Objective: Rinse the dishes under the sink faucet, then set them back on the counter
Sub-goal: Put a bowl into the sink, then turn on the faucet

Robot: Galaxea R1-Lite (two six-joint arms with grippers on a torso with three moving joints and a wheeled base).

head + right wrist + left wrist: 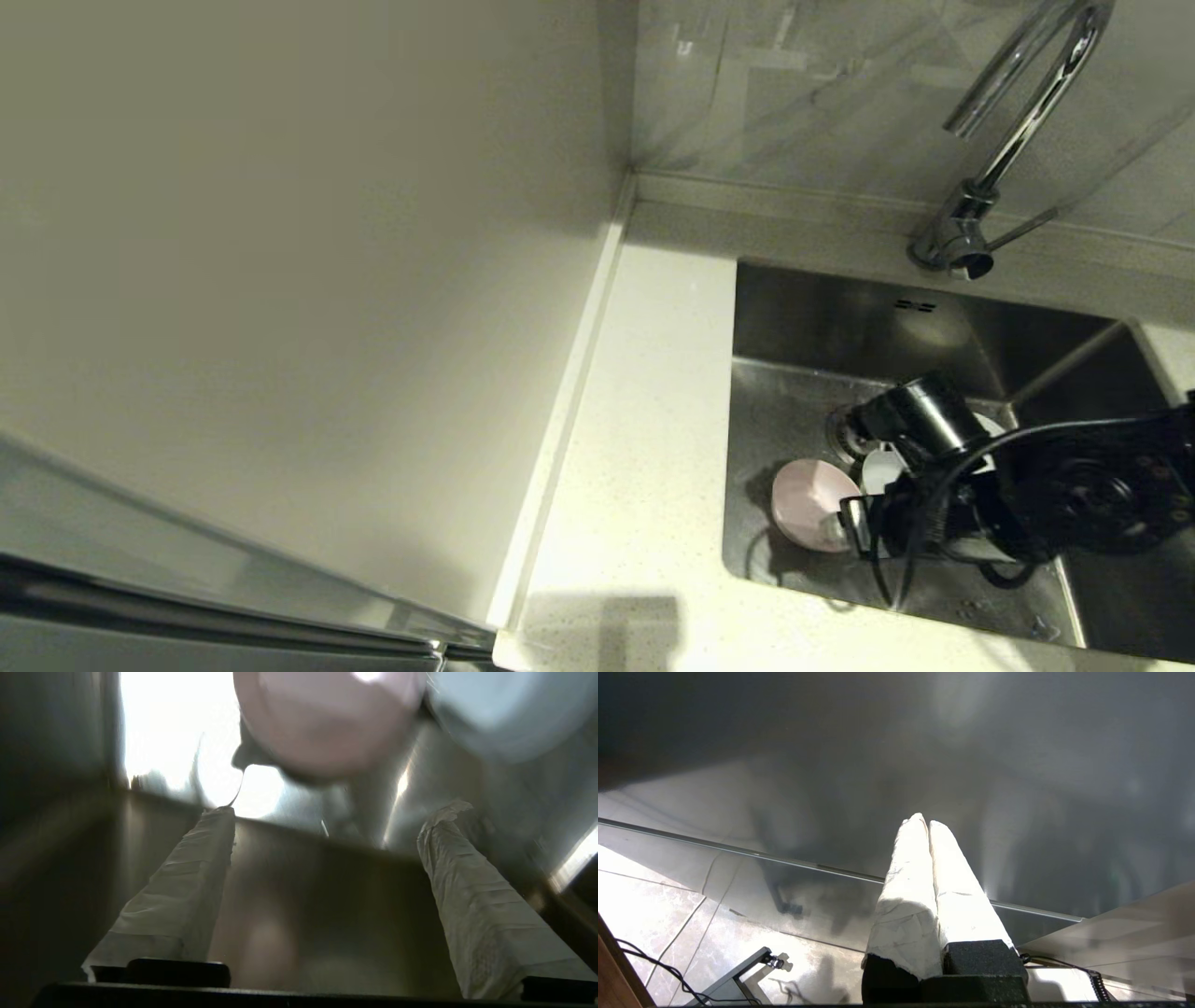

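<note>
Tabletop – white, fine speckle. Sink – brushed grey steel, drain strainer same metal. Faucet shiny chrome. Pink bowl pale pink, plain; pale blue bowl plain, no pattern; white bowl plain white. Right hand: fingers wrapped in off-white tape, black mounts, black arm body. Left hand: white-taped fingers, black base. Wall panel plain cream; backsplash grey marbled.
</note>
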